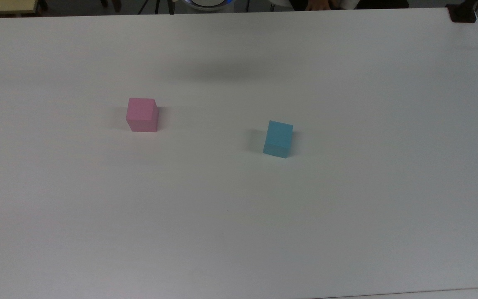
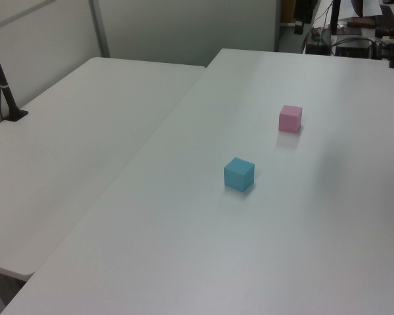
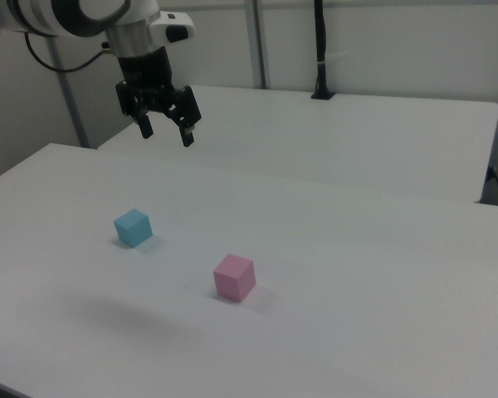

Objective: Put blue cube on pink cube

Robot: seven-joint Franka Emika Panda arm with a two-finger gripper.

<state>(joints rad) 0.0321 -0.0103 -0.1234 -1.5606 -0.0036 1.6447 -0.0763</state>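
Note:
The blue cube (image 1: 279,138) (image 2: 239,174) (image 3: 133,227) rests alone on the white table (image 1: 239,216). The pink cube (image 1: 142,114) (image 2: 290,118) (image 3: 234,277) stands apart from it, to the top view's left. In the right view my gripper (image 3: 166,132) hangs high above the table, up and a little right of the blue cube. Its two black fingers are spread open and hold nothing.
A second white table (image 2: 72,144) adjoins on the left view's left, carrying a black pole on a base (image 2: 5,92) (image 3: 322,50). A black block (image 1: 462,13) sits at the top view's far right corner. A person's hand (image 1: 321,5) shows past the far edge.

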